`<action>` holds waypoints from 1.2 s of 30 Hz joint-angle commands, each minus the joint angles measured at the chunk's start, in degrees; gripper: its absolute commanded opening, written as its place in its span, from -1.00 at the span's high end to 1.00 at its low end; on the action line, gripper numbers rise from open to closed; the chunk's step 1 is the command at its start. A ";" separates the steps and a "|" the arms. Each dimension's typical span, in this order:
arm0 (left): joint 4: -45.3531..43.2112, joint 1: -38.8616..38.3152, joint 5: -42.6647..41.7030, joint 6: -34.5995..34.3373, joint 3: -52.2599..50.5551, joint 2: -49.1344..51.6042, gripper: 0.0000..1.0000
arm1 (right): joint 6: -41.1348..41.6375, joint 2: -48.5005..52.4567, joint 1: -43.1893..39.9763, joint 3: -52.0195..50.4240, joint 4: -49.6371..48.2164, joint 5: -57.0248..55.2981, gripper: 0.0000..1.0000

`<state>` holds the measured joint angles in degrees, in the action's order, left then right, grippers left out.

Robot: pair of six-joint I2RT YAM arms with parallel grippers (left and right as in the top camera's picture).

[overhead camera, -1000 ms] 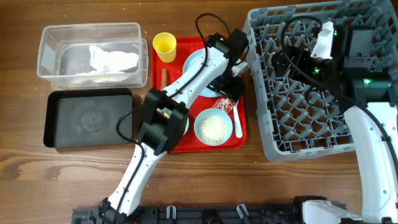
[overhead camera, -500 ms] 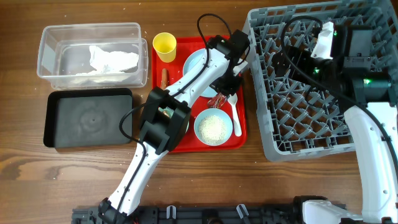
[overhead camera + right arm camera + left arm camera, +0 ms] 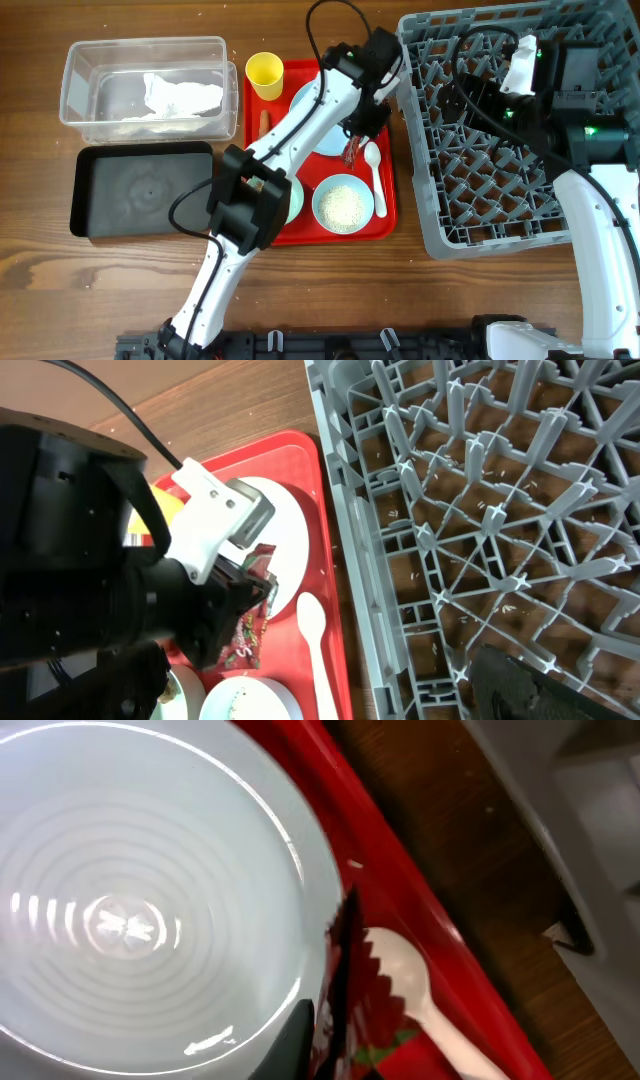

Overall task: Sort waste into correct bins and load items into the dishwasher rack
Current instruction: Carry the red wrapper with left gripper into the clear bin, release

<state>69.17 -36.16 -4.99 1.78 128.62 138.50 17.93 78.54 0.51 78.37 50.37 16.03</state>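
We log a brown wooden table [image 3: 40, 270], grain running left to right. Four things sit directly on it. Far left: a clear plastic tub [image 3: 80, 80]. Just in front of it, nearer the robot, we note a shallower black tray [image 3: 85, 190]; we cannot tell if the two touch. Centre: a flat red serving tray [image 3: 390, 215], just beside both bins. Right: the grey dishwasher rack [image 3: 440, 200], with a narrow strip of bare wood between it and the red tray.
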 commanded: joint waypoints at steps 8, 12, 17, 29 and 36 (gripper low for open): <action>-13.38 36.57 1.49 -26.10 3.04 -8.59 0.92 | 0.74 0.13 0.17 1.03 -0.17 -0.96 -0.99; -13.84 43.65 1.46 -28.20 2.64 -4.90 0.11 | 1.77 0.13 0.17 1.03 -0.39 -0.98 -0.99; -12.61 45.44 1.44 -27.67 2.67 -4.55 -1.00 | 1.70 0.13 0.17 1.03 -0.61 -1.01 -0.99; 5.73 19.76 -7.89 -6.91 2.03 -12.09 -0.98 | 1.57 0.13 0.17 1.03 -2.21 -0.98 -1.00; 1.62 5.81 2.19 -8.00 -4.68 -7.56 -0.99 | 1.07 0.13 0.17 1.01 0.02 -1.20 -0.99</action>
<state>71.53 -28.25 -9.65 -6.68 124.99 129.19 19.25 78.54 0.51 78.37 49.91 16.01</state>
